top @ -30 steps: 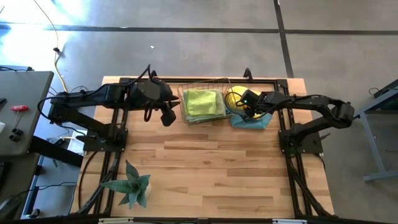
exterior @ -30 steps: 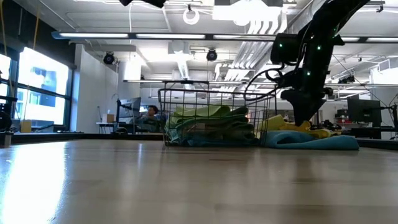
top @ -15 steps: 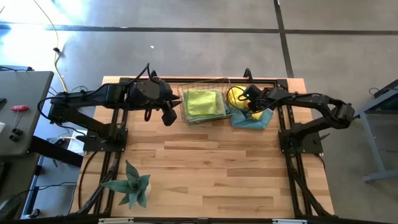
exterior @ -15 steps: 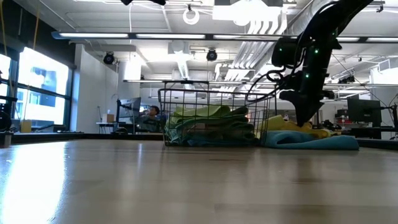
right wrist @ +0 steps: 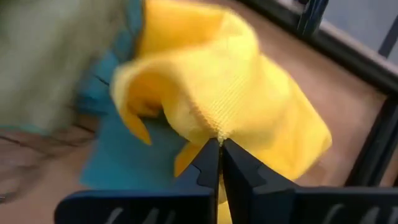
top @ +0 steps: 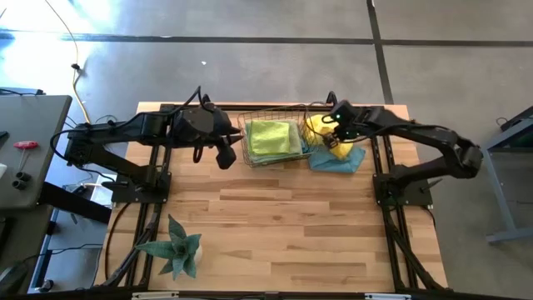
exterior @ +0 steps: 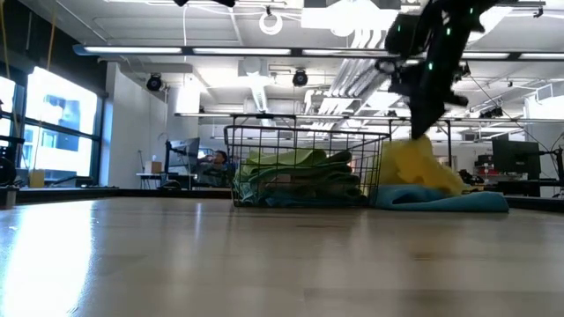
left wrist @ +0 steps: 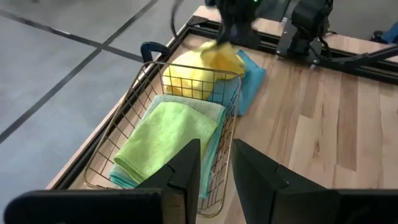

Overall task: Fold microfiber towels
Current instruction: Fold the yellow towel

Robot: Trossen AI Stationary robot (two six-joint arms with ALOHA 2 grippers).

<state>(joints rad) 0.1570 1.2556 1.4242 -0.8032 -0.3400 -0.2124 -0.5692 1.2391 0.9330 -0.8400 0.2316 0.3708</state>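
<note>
Yellow towel (right wrist: pixel 249 106): pinched at a fold between my right fingers, lifted clear of the table and hanging in a loose bunch just beside the basket, on its side away from my left arm; its lower edge drapes down to the blue towel.
Blue towel (top: pixel 340 160): lying flat on the table just beside the basket, under the yellow towel.
Lime green towel (left wrist: pixel 163 133): folded and lying on top inside the basket; paler green and light blue cloths show stacked beneath it.
Basket (top: pixel 246 146): copper wire, standing at the table's far edge between my two arms; the stack inside fills most of it.
Right gripper (right wrist: pixel 219 152): my right fingers are closed tight on the yellow towel; the gripper hangs above the blue towel, just beside the basket's rim and higher than it in the low view.
Left gripper (left wrist: pixel 214 163): my left fingers stand a little apart and hold nothing; the gripper hovers just beside the basket, on the side opposite the yellow towel, pointing toward it.
Plant (top: pixel 176 247): spiky and green, well apart from the basket, near the table's front corner on my left arm's side.
Table (top: pixel 283 225): pale wood planks; the stretch in front of the basket is bare wood.
</note>
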